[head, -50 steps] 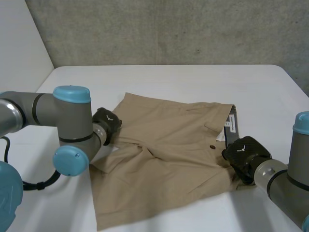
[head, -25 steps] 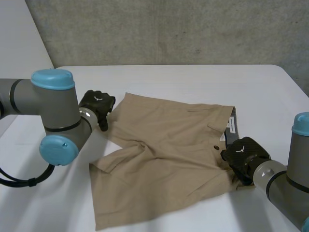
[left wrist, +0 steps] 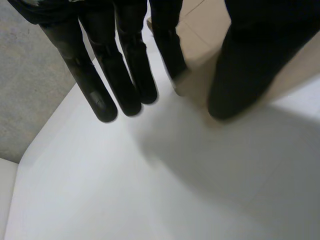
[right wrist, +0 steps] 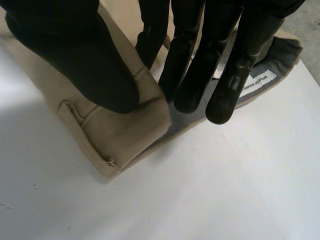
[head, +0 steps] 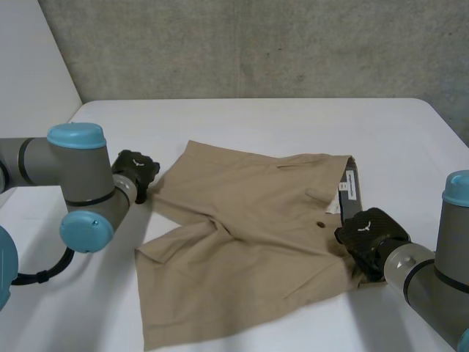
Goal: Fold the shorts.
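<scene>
Head view, left to right: what's the left hand (head: 135,170) doing? /mk

It sits at the far-left corner of the shorts (head: 249,242), at the far leg hem (head: 157,183). In the left wrist view the fingers (left wrist: 100,95) are straight. Thumb and nearest fingertip are at the hem corner, the rest over bare table (left wrist: 150,190). I see no pinch, so I read it as not gripping. /jo

Shorts? /mk

Flat on the white table, middle to right. Legs point left, waistband (head: 352,172) is on the right. Creases bunch at the crotch (head: 220,224). No fold made yet, by my read. /jo

Right hand (head: 370,235)? /mk

On the near-right waistband corner. In the right wrist view the thumb is on top of the tan corner and the fingers (right wrist: 225,85) are on the grey inner side, beside the label (right wrist: 257,80). It's clamped on the waistband. /jo

Risks? /mk

1. Only one end is held. If the right hand carries the waistband left, the loose leg end can slide, and the shorts drag instead of folding.
2. The crotch creases could get folded in, giving a lumpy, skewed stack.
3. The grip is right at the corner. It may slip from under the thumb, or lift only one layer so the waistband splays.
4. The left fingertips at the hem could catch it and flip the corner. /jo
</scene>
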Action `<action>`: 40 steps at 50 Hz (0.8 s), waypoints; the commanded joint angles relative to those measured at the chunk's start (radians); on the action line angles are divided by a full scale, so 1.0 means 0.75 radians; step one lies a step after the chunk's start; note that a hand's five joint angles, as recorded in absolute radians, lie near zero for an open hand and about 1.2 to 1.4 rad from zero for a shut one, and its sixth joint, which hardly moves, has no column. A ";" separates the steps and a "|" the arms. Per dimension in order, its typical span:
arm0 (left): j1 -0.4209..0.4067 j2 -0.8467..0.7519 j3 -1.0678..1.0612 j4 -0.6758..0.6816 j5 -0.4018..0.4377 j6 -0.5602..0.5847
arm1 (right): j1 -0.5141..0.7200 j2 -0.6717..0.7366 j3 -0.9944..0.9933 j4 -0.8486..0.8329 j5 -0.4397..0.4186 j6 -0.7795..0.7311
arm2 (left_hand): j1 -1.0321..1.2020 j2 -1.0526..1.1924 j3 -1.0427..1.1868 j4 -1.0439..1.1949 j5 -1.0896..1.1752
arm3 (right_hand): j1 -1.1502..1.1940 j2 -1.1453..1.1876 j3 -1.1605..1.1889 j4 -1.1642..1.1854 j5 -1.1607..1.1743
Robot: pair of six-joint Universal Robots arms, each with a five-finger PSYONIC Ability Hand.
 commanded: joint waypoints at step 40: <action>-0.463 0.963 -1.152 -0.067 -0.124 -0.694 | -0.002 0.070 -0.123 -0.212 0.000 0.622 | -0.513 -0.528 -0.549 -0.546 -0.578 | 0.603 0.283 0.270 0.272 0.310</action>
